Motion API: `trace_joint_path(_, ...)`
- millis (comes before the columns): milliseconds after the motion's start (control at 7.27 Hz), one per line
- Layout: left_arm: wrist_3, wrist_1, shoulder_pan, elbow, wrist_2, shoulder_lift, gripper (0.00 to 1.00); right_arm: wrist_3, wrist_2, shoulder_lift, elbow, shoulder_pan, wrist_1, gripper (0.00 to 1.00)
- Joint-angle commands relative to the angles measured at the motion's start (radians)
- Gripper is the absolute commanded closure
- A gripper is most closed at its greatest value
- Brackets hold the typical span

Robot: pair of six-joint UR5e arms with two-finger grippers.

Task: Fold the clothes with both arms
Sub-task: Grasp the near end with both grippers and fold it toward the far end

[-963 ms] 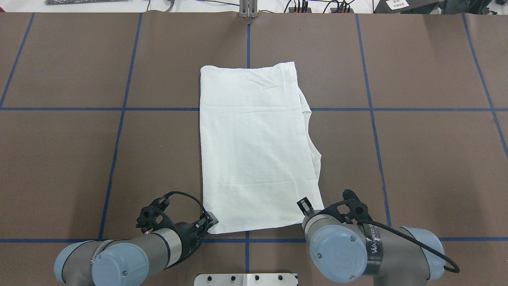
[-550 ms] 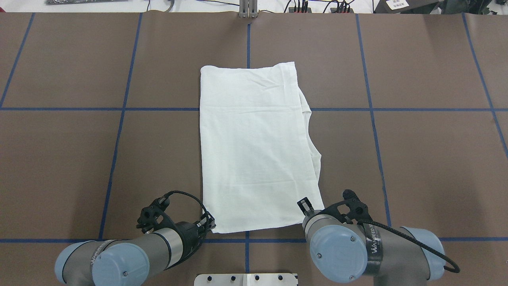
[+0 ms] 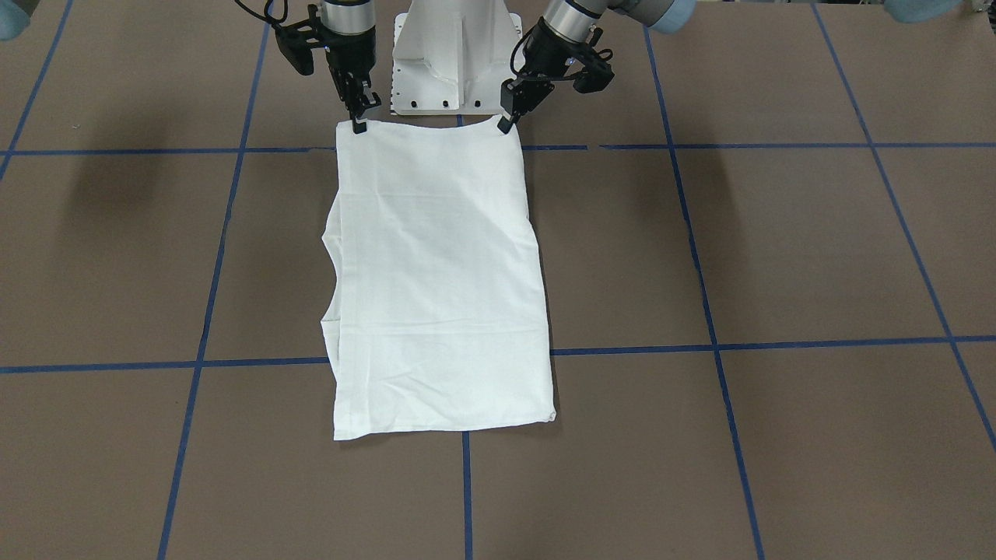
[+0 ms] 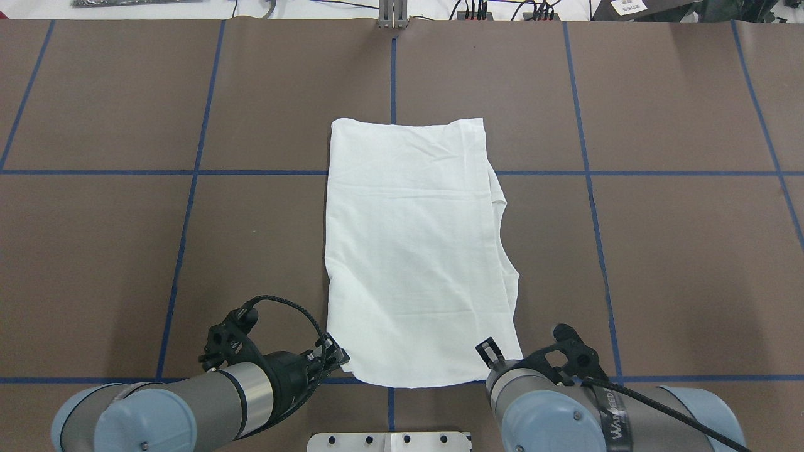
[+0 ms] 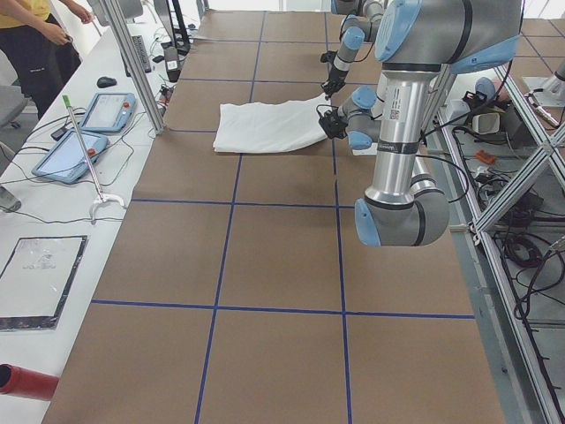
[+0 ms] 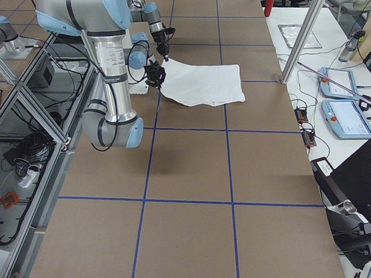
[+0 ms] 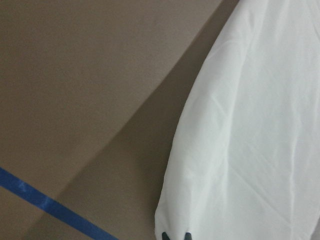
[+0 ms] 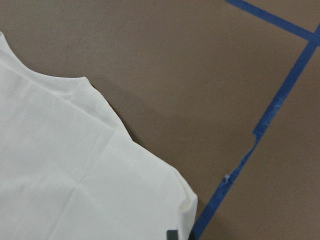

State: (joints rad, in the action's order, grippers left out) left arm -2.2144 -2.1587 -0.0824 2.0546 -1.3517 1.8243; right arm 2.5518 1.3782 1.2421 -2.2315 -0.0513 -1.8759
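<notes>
The clothes are one white shirt [image 4: 414,251], folded into a long strip running away from me on the brown table [image 4: 659,251]; the shirt [image 3: 440,280] also shows in the front view. My left gripper [image 4: 339,359] is shut on its near left corner, and my right gripper [image 4: 487,351] is shut on its near right corner. In the front view the left gripper [image 3: 506,123] and right gripper [image 3: 358,124] pinch those corners by the base. The left wrist view shows the shirt [image 7: 250,140] raised a little, casting a shadow. The right wrist view shows the hemmed corner of the shirt [image 8: 75,175].
Blue tape lines [image 4: 195,172] divide the brown table. The white pedestal base [image 3: 455,54] stands just behind the shirt's near edge. In the left view, tablets [image 5: 71,155] and a person [image 5: 35,44] are beside the table's far side; a metal post [image 6: 298,37] stands there too.
Both grippers have drawn back toward the base, dragging the whole shirt toward me and slightly to the right. Its near edge now reaches the blue line by the base.
</notes>
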Motion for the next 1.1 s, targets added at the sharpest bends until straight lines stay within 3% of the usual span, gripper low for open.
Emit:
trace_joint_path(0,0.001,0.108,0.001,0.137,-0.061,0.024,1.0,0.005,0.007,-0.027,-0.17,-0.048,-0.194,1.0)
trace_joint_path(138,0.025,0.202,-0.07,0.136,-0.084,0.091,1.0,-0.025,0.012,-0.05,-0.162,-0.108,-0.212,1.0)
trace_joint_path(275,0.129,0.218,-0.162,0.113,-0.133,0.151,1.0,-0.118,0.01,-0.064,-0.152,-0.137,-0.21,1.0)
trace_joint_path(413,0.174,0.22,-0.254,0.081,-0.211,0.162,1.0,-0.19,0.03,-0.103,-0.113,-0.215,-0.2,1.0)
trace_joint_path(550,0.235,0.205,-0.316,0.002,-0.245,0.2,1.0,-0.273,0.08,-0.171,-0.015,-0.282,-0.192,1.0)
trace_joint_path(688,0.26,0.2,-0.353,-0.09,-0.245,0.242,1.0,-0.333,0.129,-0.212,0.065,-0.35,-0.151,1.0)
trace_joint_path(963,0.266,0.131,-0.411,-0.198,-0.251,0.277,1.0,-0.451,0.249,-0.216,0.214,-0.48,0.059,1.0)
